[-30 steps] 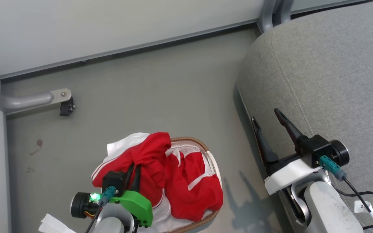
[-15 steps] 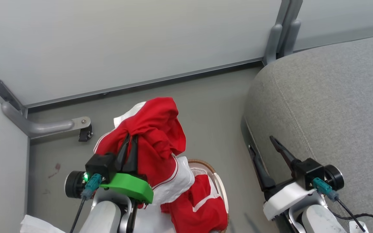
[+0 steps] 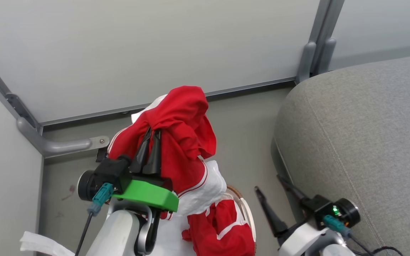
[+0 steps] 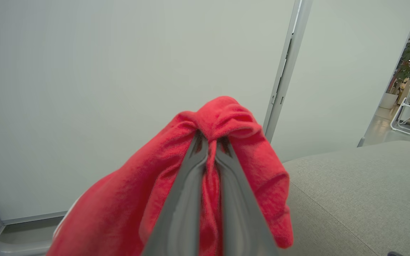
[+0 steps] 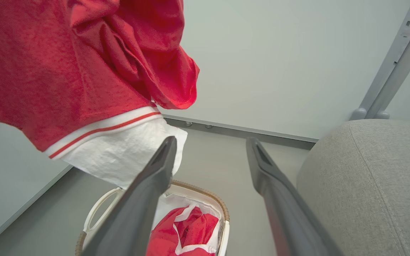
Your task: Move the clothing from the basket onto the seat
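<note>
we are clamping our left gripper (image 3: pixel 154 132) tight on one red garment (image 3: pixel 185 113), holding it in the air above the basket (image 3: pixel 250 217), where a second garment (image 3: pixel 222 231) is lying; our right gripper (image 3: pixel 268 183) is hanging beside the seat (image 3: pixel 361 135) edge, fingers standing wide.

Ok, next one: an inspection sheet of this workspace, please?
Surface: grey floor, small dark-red stain.
Job's things: bright red garment with striped hem hangs above small oval white plastic basket with brown woven rim; crinkled white sheet hangs under it; second red garment with white bands in basket; large grey woven-fabric sofa cushion at right.
Clutter: white crumpled strip hanging by left arm.
Grippers: left gripper fingers shut on hanging garment; right gripper open, empty.
Cables: black lead off left wrist, black cable off right.
Surroundings: pale wall panels, grey metal posts.
</note>
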Tool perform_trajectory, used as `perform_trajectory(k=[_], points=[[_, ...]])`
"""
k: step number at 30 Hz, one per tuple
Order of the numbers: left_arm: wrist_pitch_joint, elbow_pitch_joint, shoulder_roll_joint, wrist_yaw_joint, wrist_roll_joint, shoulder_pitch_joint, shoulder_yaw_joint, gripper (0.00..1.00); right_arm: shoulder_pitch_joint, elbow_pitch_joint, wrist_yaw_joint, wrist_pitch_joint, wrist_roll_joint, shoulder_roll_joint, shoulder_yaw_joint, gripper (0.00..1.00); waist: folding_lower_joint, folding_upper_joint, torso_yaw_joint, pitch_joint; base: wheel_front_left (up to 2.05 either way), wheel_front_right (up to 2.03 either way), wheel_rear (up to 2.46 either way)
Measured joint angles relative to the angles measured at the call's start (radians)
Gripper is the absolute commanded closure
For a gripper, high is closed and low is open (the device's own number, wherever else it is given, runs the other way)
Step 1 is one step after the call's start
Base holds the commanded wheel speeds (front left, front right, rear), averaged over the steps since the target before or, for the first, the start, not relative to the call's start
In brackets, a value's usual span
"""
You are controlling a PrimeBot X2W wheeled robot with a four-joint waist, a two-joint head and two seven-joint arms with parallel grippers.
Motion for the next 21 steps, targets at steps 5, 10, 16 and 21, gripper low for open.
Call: perform_trajectory(k=[5,10,16,21], points=[[0.0,-0.014,0.0,0.0,-0.016,-0.019,-0.037,1.0,-0.081,0.013,0.0,0.0,0.038,-0.039,0.145,0.0,0.0,0.0,0.023,0.01,0.0,0.0,0.0],[0.0,-0.019,0.0,0.0,-0.026,-0.043,-0.089,1.0,-0.195,0.049,0.0,0.0,0.071,-0.052,0.263,0.0,0.0,0.0,0.053,0.027,0.0,0.0,0.0],[0.0,-0.021,0.0,0.002,-0.045,-0.077,-0.146,1.0,-0.324,0.116,0.0,0.0,0.093,-0.042,0.356,0.0,0.0,0.0,0.098,0.05,0.0,0.0,0.0],[0.0,-0.022,0.0,0.002,-0.057,-0.101,-0.193,1.0,-0.389,0.194,0.0,0.0,0.093,-0.03,0.391,0.0,0.0,0.0,0.138,0.069,0.0,0.0,0.0]])
